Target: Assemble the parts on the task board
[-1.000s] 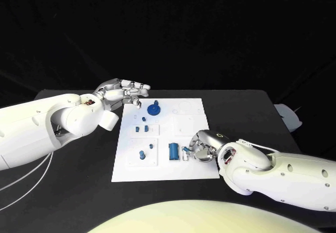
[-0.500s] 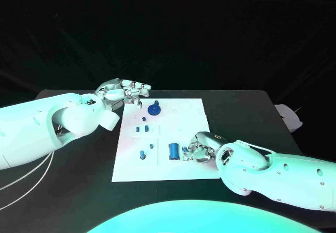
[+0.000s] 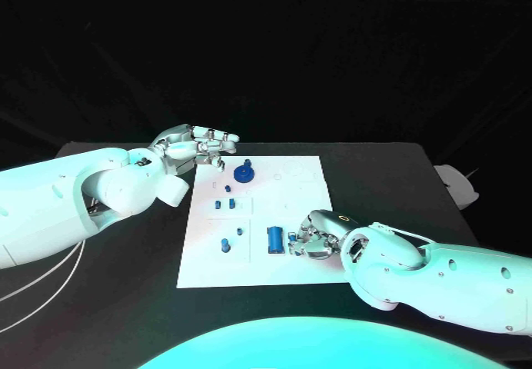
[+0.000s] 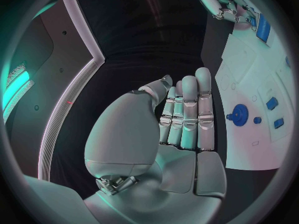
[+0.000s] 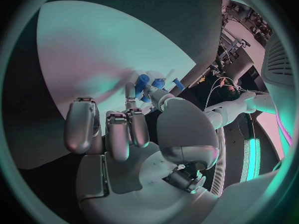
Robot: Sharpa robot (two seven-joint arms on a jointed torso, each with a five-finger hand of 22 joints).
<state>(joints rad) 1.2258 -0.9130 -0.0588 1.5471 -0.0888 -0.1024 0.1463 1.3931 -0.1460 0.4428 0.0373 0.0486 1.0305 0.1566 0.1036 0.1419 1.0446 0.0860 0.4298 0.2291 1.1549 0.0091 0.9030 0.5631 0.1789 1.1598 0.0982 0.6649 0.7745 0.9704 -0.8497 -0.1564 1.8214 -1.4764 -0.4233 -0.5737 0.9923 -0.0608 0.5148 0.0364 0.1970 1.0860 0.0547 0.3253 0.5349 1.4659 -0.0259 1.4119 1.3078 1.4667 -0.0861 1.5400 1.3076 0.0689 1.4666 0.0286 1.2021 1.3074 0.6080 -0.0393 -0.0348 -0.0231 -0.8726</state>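
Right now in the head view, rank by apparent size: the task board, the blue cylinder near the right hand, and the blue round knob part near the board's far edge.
1. Task board, by far the largest.
2. Blue cylinder.
3. Blue round knob part, close to the cylinder in apparent size and farther from the camera, so that order is unsure.

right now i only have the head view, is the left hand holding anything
Observer: No. The left wrist view looks at the palm of the left hand: its fingers are straight and side by side, with nothing in them.
Operator: ok and the right hand, its own fingers hide the part from me
Observer: In the right wrist view, the right hand has its thumb and one fingertip at a small blue part on the task board. I cannot tell whether it grips the part.
Operator: and its other fingers
Observer: That view shows them curled in toward the palm, away from the small blue part.
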